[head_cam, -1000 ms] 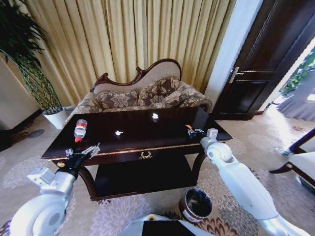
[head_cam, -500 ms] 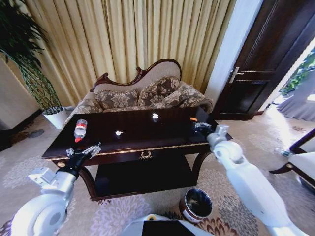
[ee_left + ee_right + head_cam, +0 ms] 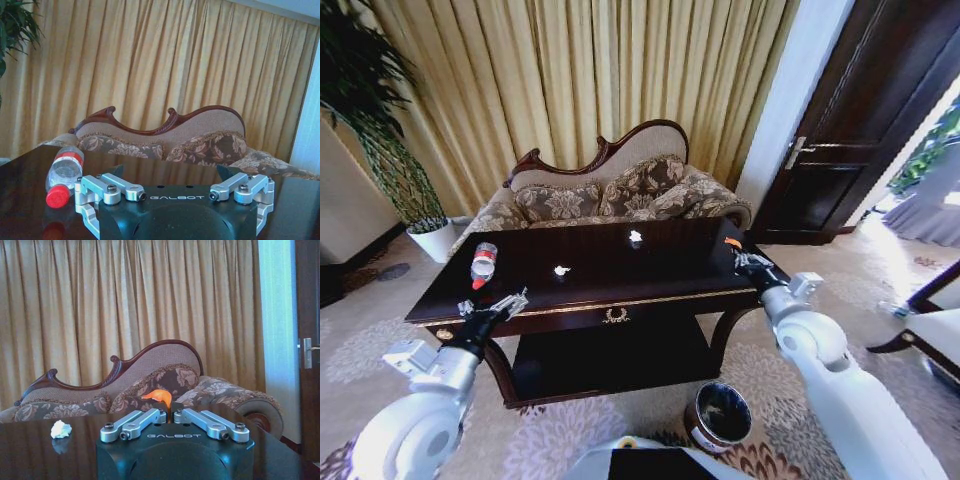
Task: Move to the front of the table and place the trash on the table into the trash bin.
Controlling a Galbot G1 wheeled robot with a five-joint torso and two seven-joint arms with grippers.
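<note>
The dark glossy table (image 3: pixel 650 268) stands before me. A clear bottle (image 3: pixel 483 262) with a red cap lies at its left end, and it shows as the bottle (image 3: pixel 64 172) just beyond my left gripper (image 3: pixel 170 172). Two white scraps (image 3: pixel 561 270) (image 3: pixel 636 237) lie mid-table. My left gripper (image 3: pixel 495 305) hovers open at the table's front left edge. My right gripper (image 3: pixel 740 256) is shut on an orange scrap (image 3: pixel 732 242) above the table's right end; the right wrist view shows that orange scrap (image 3: pixel 157 395) pinched in my right gripper (image 3: pixel 166 409). The brown trash bin (image 3: pixel 718 416) stands on the carpet below.
A patterned sofa (image 3: pixel 610 195) sits behind the table in front of gold curtains. A white plant pot (image 3: pixel 433 240) stands far left, a dark door (image 3: pixel 850 150) at the right. A chair leg (image 3: pixel 920 330) juts in at the right edge.
My right gripper has carried the orange scrap rightward and slightly farther back, and lifted it above the table's right end. The left gripper has barely moved.
</note>
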